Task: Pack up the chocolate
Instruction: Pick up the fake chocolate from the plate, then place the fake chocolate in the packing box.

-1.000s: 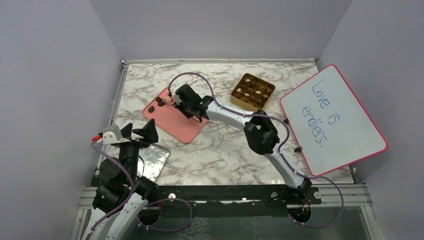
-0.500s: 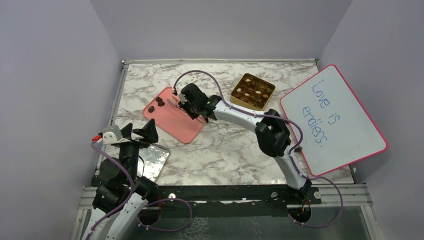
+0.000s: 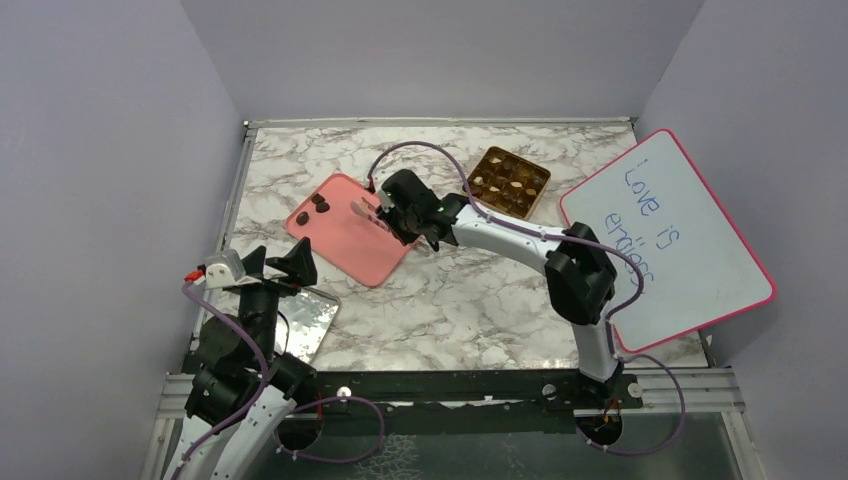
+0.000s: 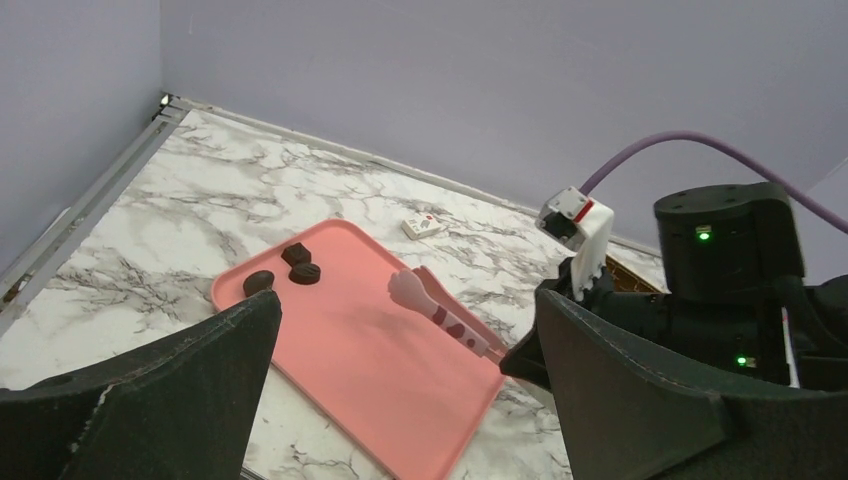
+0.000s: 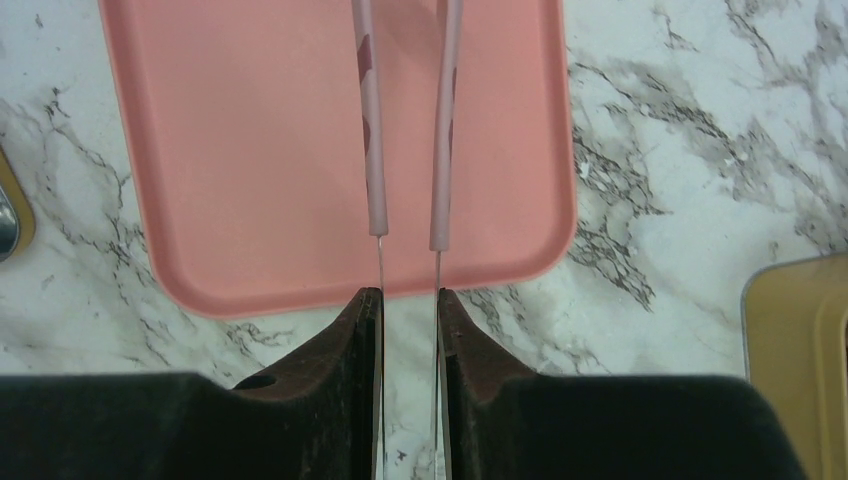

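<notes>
Jaws of the right gripper (image 5: 408, 300) clench the pink tweezers (image 5: 372, 150) above the pink tray (image 3: 350, 250); the left gripper (image 3: 275, 262) has its jaws spread wide. Three chocolate pieces (image 3: 315, 207) lie at the tray's 10 o'clock corner, with more in the gold box (image 3: 505, 183).

Left gripper (image 4: 410, 300) is seen w/ its dark fingers (image 4: 150, 400) spread wide across the bottom of the frame, above the marble table (image 4: 200, 190). Btwn them a pink tray (image 4: 340, 370) is framed, lying flat on the table. Three dark chocolate pcs (image 4: 296, 254) are clustered at the tray's far-left corner, close together. Pink tweezers (image 4: 440, 318) are gripped at the handle end by the right gripper (image 4: 512, 352) and held over the tray's right part, tips pointed toward the pcs but apart from them. A small white tag (image 4: 423, 226) is seen on the table beyond the tray. A purple cable (image 4: 680, 150) and a white-red connector (image 4: 575, 215) are carried on the right arm.
</notes>
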Motion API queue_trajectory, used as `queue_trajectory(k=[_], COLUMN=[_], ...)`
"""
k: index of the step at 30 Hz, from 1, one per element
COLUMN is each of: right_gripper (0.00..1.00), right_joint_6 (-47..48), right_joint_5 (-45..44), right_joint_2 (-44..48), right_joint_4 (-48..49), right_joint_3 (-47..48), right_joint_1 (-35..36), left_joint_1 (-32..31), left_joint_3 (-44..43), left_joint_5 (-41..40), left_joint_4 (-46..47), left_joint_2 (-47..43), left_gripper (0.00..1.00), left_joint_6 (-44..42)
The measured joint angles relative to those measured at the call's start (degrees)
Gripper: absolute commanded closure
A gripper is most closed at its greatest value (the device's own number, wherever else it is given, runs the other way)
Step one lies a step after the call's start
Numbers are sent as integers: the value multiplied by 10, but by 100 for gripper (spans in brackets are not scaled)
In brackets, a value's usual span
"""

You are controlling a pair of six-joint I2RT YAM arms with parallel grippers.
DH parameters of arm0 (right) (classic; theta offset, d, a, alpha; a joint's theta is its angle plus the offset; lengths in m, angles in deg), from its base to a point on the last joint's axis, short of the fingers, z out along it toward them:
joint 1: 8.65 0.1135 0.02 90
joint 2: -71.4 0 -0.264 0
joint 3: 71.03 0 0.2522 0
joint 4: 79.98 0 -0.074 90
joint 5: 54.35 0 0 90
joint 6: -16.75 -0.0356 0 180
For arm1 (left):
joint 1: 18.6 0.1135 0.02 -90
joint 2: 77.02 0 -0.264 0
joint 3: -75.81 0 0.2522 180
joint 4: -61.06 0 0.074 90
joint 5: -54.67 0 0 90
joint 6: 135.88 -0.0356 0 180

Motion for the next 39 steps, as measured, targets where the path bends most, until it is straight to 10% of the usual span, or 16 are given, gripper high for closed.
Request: queue_trajectory(k=[25, 39], right_gripper=[78, 76], right_joint_6=[-84, -99], right_joint_5=[-19, -43], right_joint_2=[323, 350], right_joint_4=[-137, -174], right_joint_3=[-198, -269], right_joint_1=[-159, -233], left_joint_1=[0, 0], left_joint_3=[0, 0], left_joint_5=[41, 52], left_joint_4=[4, 4], left_joint_2=[45, 50], left_gripper=[1, 1], left_joint_6=[2, 1])
